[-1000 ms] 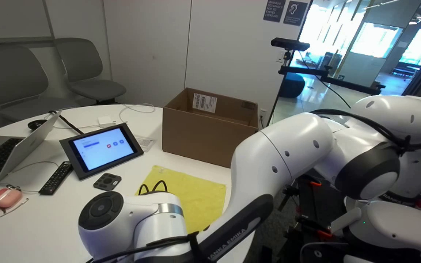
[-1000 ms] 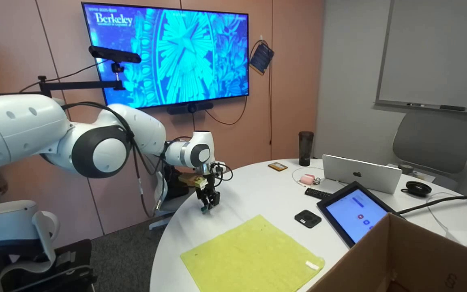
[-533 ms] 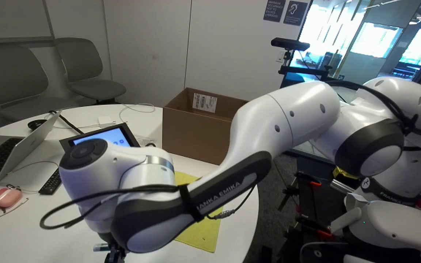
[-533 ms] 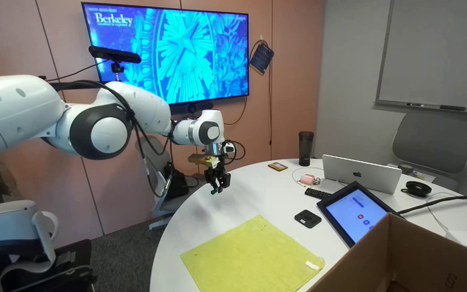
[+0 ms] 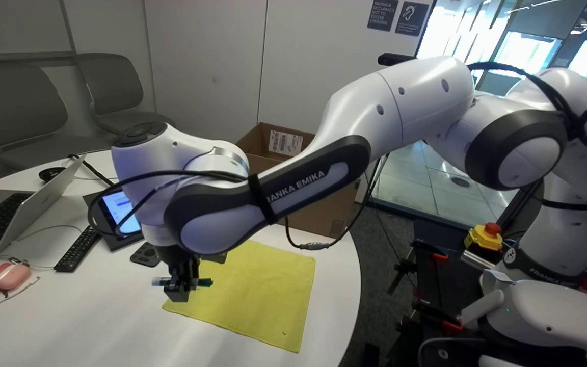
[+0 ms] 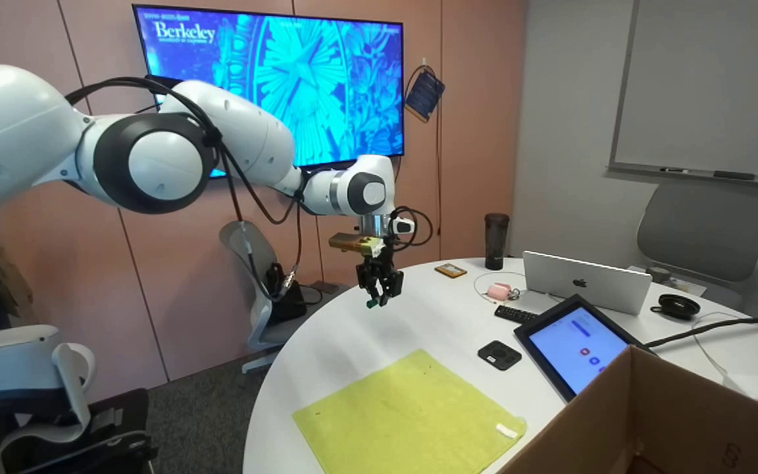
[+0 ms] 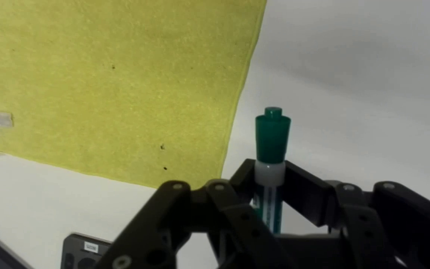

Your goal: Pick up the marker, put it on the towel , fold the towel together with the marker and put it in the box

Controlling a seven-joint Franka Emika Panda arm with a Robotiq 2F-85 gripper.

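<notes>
Marker [image 5: 205, 282] was leftmost of the task items in an exterior view: clamped crosswise in my end effector [image 7: 270, 183], roughly level above the desk [image 5: 95, 326], capped end rightward. I estimated it light and stiff, smooth barrel apt to roll; grip near mid-length looked sound. Next rightward, the towel [image 5: 258, 295] lay flat, unfolded; soft, I judged, best pinched at a corner. Wrist view put the marker just outside its edge. Farther right, the box [image 5: 324, 216] stood partly hidden behind my arm [image 5: 298, 184].
</notes>
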